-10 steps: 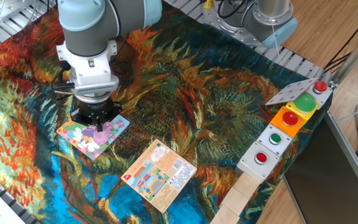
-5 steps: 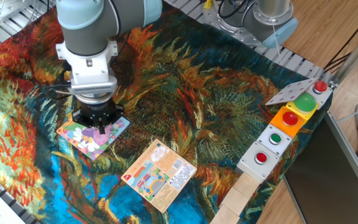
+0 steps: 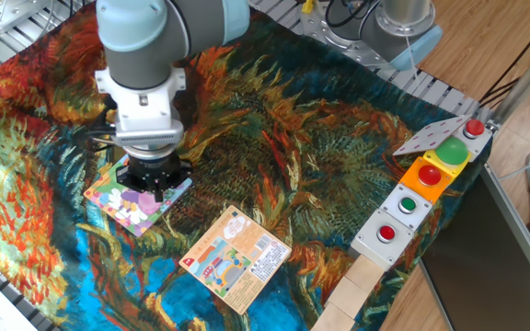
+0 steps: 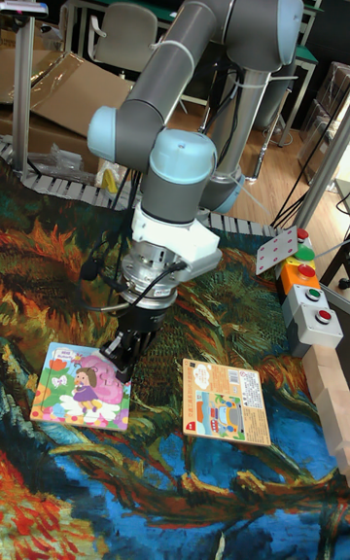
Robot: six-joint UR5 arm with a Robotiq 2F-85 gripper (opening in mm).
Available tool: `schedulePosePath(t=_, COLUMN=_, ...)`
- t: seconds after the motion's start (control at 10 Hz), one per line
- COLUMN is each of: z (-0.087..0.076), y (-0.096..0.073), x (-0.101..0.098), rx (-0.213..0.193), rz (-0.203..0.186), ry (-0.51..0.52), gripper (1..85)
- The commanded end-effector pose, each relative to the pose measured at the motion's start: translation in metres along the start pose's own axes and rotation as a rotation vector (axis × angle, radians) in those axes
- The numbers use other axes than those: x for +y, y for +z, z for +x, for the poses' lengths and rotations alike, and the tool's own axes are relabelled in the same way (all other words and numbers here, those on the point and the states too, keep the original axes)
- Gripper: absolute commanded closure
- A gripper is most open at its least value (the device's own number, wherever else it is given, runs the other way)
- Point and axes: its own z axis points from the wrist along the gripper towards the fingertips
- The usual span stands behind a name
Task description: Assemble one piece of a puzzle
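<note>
The puzzle [image 3: 120,202] is a square cartoon board lying flat on the painted cloth at the left; in the tall fixed view the puzzle [image 4: 78,387] shows a girl in purple. My gripper [image 3: 155,188] points straight down onto the board's right upper edge, and in the tall view the gripper [image 4: 123,358] has its dark fingertips at that edge. The fingers stand close together, but I cannot tell whether anything is between them. The piece is not visible as a separate thing; it is hidden under the gripper or blends into the board.
An orange-peach printed card [image 3: 237,257] lies right of the board, also seen as the card [image 4: 227,402]. A box of red and green buttons [image 3: 426,179] lines the right edge, with wooden blocks [image 3: 357,292] in front of it.
The arm and gripper have shifted a little to the right over the board, staying low at its surface. The board and card have not moved.
</note>
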Motion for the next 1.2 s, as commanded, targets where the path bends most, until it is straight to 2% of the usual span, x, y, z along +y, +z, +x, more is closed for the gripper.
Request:
schedulePosePath(t=0.0, z=-0.001, y=0.001, x=0.011, rx=-0.001, rz=-0.029, ry=0.002, gripper=84.3)
schedulePosePath(t=0.2, z=-0.004, y=0.002, x=0.009, rx=-0.006, rz=-0.016, ry=-0.008, gripper=84.3)
schedulePosePath(t=0.3, z=-0.007, y=0.003, x=0.011, rx=-0.009, rz=-0.019, ry=-0.013, gripper=84.3)
schedulePosePath(t=0.4, z=-0.009, y=0.004, x=0.016, rx=-0.014, rz=-0.038, ry=-0.02, gripper=84.3)
schedulePosePath(t=0.7, z=-0.017, y=0.007, x=0.026, rx=-0.022, rz=-0.046, ry=-0.034, gripper=84.3)
schedulePosePath(t=1.1, z=-0.015, y=0.007, x=0.024, rx=-0.015, rz=-0.038, ry=-0.057, gripper=84.3)
